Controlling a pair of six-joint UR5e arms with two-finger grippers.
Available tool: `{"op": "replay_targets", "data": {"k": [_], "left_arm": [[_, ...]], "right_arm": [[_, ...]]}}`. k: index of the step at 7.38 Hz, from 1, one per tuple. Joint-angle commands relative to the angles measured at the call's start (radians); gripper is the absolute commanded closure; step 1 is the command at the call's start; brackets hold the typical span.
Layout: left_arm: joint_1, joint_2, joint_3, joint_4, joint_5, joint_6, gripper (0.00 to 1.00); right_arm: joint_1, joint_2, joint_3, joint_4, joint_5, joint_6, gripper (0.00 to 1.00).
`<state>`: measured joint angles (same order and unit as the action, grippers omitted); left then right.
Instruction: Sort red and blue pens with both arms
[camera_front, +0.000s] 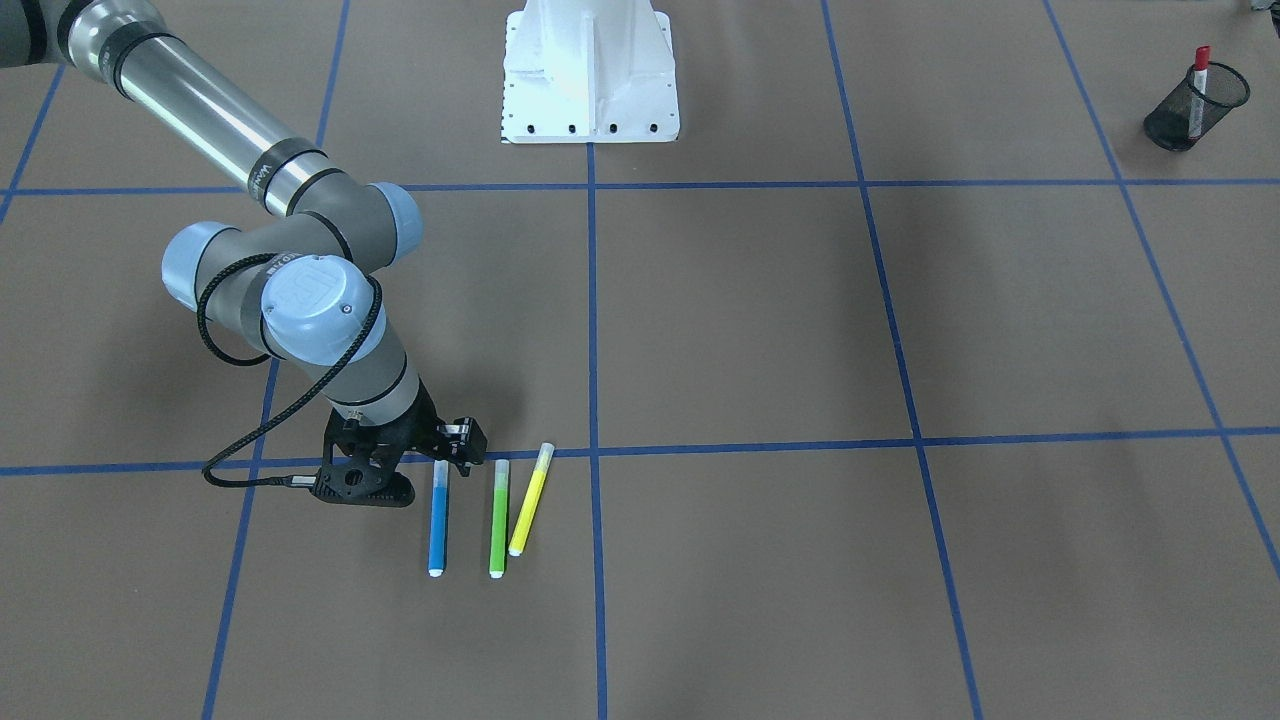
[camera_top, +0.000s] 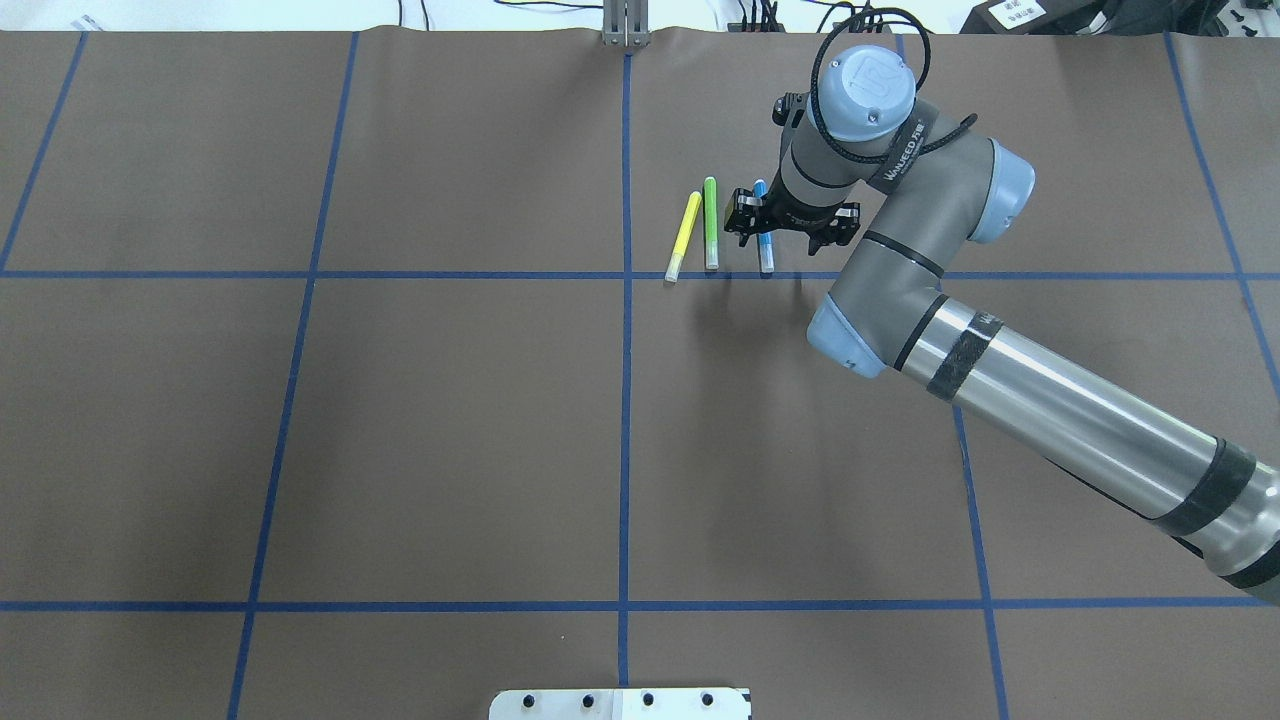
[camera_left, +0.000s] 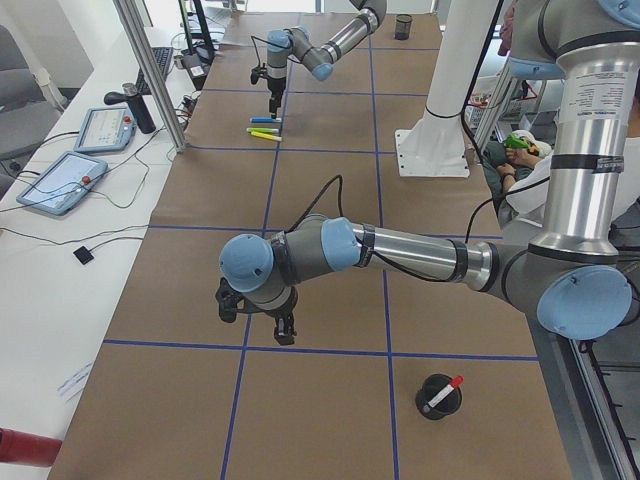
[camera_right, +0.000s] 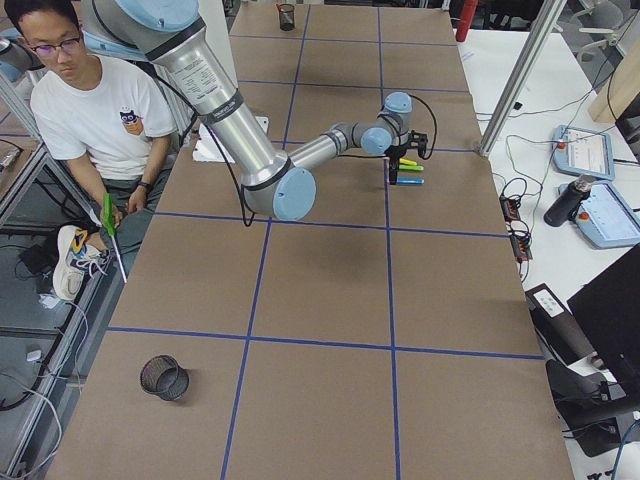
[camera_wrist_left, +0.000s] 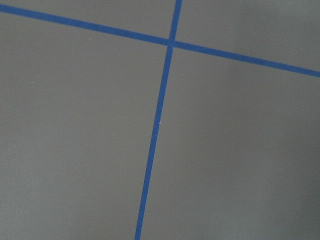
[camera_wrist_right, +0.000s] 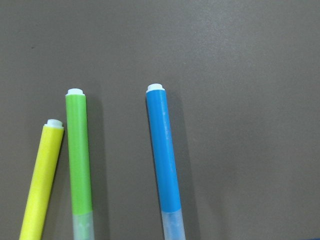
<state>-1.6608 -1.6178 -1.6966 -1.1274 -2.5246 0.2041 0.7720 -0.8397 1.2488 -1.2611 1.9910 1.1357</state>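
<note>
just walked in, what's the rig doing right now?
The right gripper hangs open over the blue highlighter, which lies flat on the table beside the green highlighter and the yellow highlighter. It is not grasped yet. The red marker already stands in a mesh cup at the robot's left end. The left gripper is over bare table near that cup; whether it is open or shut can't be told.

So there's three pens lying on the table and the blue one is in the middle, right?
No, the green highlighter is in the middle; the blue highlighter lies at one end of the three on the table. The front-facing view shows it.
</note>
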Motion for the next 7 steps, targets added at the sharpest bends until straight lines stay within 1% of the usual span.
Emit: {"op": "replay_targets", "data": {"k": [1,2,3,6,7], "left_arm": [[0.032,-0.001,0.009,-0.145,-0.008,-0.05,0.0],[0.032,0.001,0.009,-0.223,-0.006,-0.116,0.0],[0.032,0.001,0.009,-0.253,-0.006,-0.136,0.0],[0.032,0.001,-0.002,-0.252,-0.008,-0.141,0.0],[0.032,0.001,-0.002,-0.252,-0.008,-0.141,0.0]], "right_arm": [[0.0,0.022,-0.04,0.002,-0.008,-0.004,0.15],[0.0,0.031,-0.052,0.002,-0.008,-0.004,0.23],[-0.002,0.033,-0.063,0.003,-0.008,-0.01,0.3],[-0.014,0.044,-0.081,0.006,-0.008,-0.013,0.31],[-0.019,0.044,-0.081,0.006,-0.008,-0.013,0.34]]}}
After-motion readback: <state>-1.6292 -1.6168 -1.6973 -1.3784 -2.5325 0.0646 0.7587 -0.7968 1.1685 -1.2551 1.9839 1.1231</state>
